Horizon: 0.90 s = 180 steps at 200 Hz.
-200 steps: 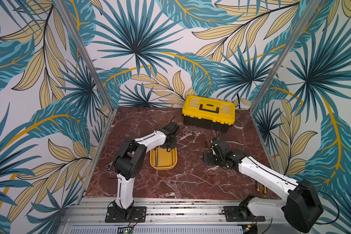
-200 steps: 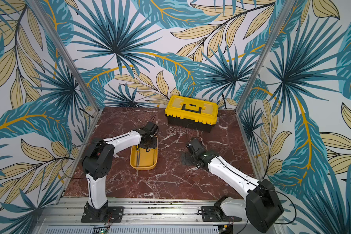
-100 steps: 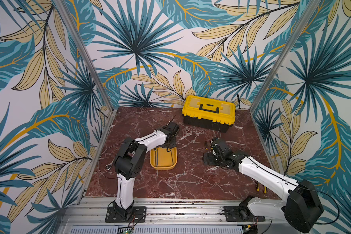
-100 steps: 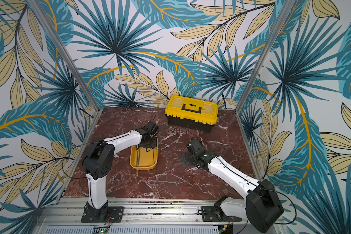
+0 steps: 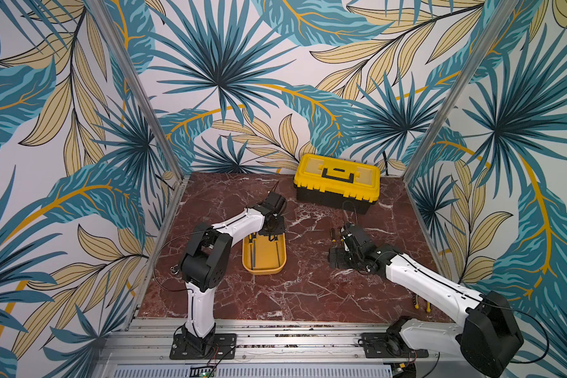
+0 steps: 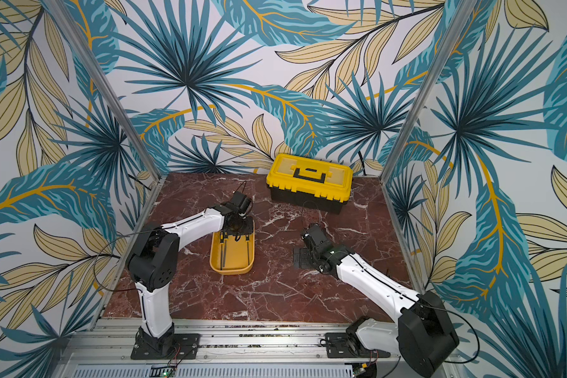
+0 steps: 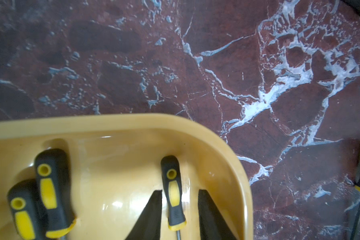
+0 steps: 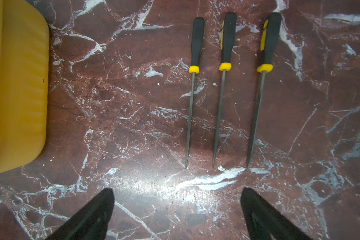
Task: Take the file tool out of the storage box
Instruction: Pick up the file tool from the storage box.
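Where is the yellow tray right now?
In both top views the tray lies on the left half of the table, nearer than the toolbox, with the left gripper over its far end.

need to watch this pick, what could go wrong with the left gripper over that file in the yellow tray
1. The left gripper straddles the file off-centre, with a gap on one side; closing may twist it.
2. One finger sits close to the storage box wall and could drag the box.
3. Held at its handle end, the long file may droop and catch the rim.
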Tool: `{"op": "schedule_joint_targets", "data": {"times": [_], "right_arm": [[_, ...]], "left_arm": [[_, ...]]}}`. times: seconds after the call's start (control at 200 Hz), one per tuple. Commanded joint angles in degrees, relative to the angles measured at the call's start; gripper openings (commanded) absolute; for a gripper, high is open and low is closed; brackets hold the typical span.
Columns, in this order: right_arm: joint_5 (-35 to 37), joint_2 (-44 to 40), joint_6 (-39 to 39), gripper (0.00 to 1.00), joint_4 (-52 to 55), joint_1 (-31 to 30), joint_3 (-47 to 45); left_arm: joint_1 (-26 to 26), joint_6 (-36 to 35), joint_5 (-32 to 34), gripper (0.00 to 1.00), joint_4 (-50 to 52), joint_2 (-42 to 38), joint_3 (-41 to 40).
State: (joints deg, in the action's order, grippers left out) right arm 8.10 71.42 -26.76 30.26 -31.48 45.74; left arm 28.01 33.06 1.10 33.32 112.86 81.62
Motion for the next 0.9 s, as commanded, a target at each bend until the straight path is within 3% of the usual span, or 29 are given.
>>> {"op": "schedule_joint_targets", "data": {"times": [0.0,0.09,0.26,0.496,0.896], "right_arm": [[0.7,-0.4,-0.2,1.0,-0.2,0.1,-1.1],[0.8,-0.2,-0.1,1.0,-0.2,0.1,-1.1],[0.7,-0.1,-0.2,1.0,-0.2,0.1,-1.0],[0.9,-0.2,-0.1,1.0,-0.2,0.1,-1.2],[0.9,-0.1,0.0,1.0,-0.2,0.1,-1.2]], "left_arm": [[-0.4,0.8,1.1,0.35,-0.8,-0.9,-0.6],[-0.4,1.1,1.6,0.39,-1.2,-0.5,-0.8],[-0.4,2.7,1.9,0.4,-2.2,0.2,-0.9],[0.2,3.8,6.2,0.34,-1.7,1.5,-0.6],[0.6,4.0,5.8,0.33,-2.7,3.5,-0.2]]}}
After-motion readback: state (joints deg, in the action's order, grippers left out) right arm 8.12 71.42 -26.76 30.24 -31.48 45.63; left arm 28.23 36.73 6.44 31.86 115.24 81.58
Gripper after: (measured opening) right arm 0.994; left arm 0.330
